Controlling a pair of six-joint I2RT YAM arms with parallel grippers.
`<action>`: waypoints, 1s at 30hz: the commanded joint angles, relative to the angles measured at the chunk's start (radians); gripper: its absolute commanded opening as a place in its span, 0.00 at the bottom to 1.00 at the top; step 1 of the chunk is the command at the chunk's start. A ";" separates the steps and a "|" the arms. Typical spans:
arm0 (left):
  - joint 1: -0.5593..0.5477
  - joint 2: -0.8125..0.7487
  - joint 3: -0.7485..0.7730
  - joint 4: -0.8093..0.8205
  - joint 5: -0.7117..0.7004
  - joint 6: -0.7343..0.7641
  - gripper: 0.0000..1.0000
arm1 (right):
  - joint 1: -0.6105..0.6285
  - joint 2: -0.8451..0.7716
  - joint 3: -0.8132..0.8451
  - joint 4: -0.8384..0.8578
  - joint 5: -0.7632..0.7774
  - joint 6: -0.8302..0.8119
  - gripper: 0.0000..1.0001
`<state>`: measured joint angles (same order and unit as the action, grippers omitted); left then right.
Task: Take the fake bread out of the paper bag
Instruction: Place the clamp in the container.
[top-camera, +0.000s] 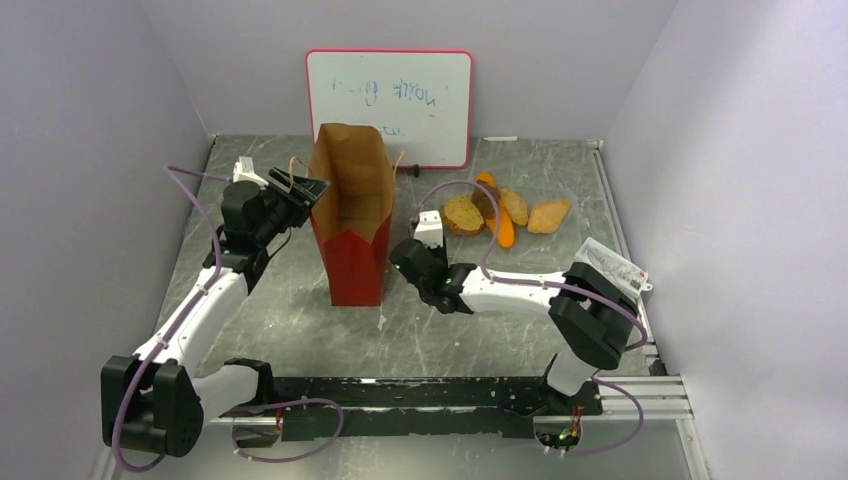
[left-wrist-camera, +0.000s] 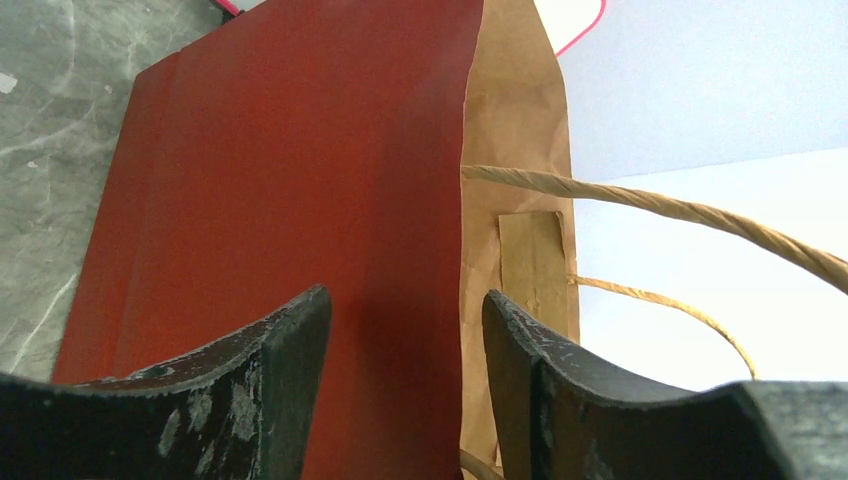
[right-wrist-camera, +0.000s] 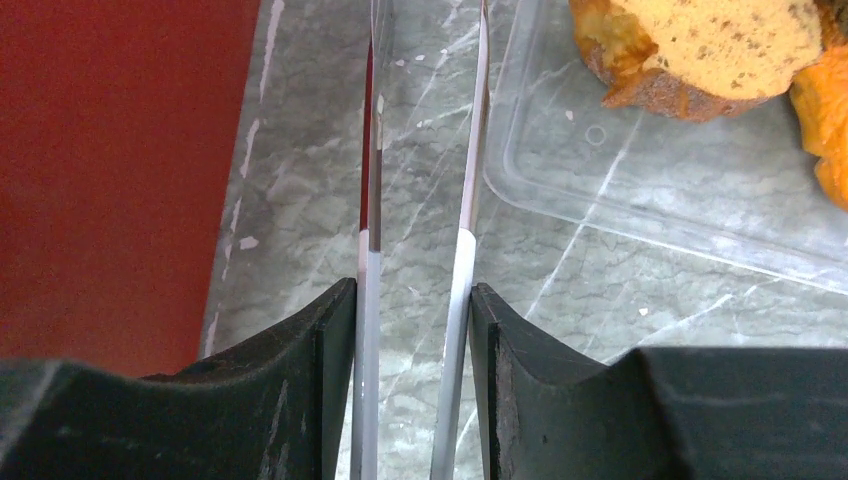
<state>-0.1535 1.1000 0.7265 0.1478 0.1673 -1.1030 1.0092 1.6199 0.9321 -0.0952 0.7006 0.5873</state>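
The paper bag (top-camera: 352, 215) stands upright and open at mid table, red outside (left-wrist-camera: 280, 180), brown kraft inside; its bottom lies in shadow. My left gripper (top-camera: 300, 190) is at the bag's upper left rim, open, its jaws (left-wrist-camera: 405, 310) straddling the bag's side edge, with a loop handle (left-wrist-camera: 680, 210) to the right. The fake bread lies right of the bag: a round brown slice (top-camera: 463, 214), a long orange loaf (top-camera: 497, 215) and two rolls (top-camera: 515, 205) (top-camera: 548, 215). My right gripper (top-camera: 420, 252) is part open around a pair of thin tongs (right-wrist-camera: 465, 200), between bag and bread.
The bread rests on a clear plastic tray (right-wrist-camera: 620, 190), whose left edge lies just right of the tongs. A whiteboard (top-camera: 390, 105) leans on the back wall behind the bag. Grey walls close in both sides.
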 joint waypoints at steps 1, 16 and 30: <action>0.009 0.016 0.044 -0.009 0.049 0.039 0.52 | 0.005 0.019 -0.040 0.174 0.055 0.019 0.42; 0.009 -0.025 0.079 -0.113 -0.007 0.108 0.75 | 0.003 0.162 -0.042 0.275 0.029 0.025 0.44; 0.009 -0.117 0.109 -0.236 -0.075 0.166 0.76 | -0.011 0.242 -0.010 0.257 -0.023 0.056 0.52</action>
<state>-0.1532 1.0046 0.8318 -0.0574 0.1223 -0.9569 1.0023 1.8286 0.8906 0.1524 0.6865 0.6212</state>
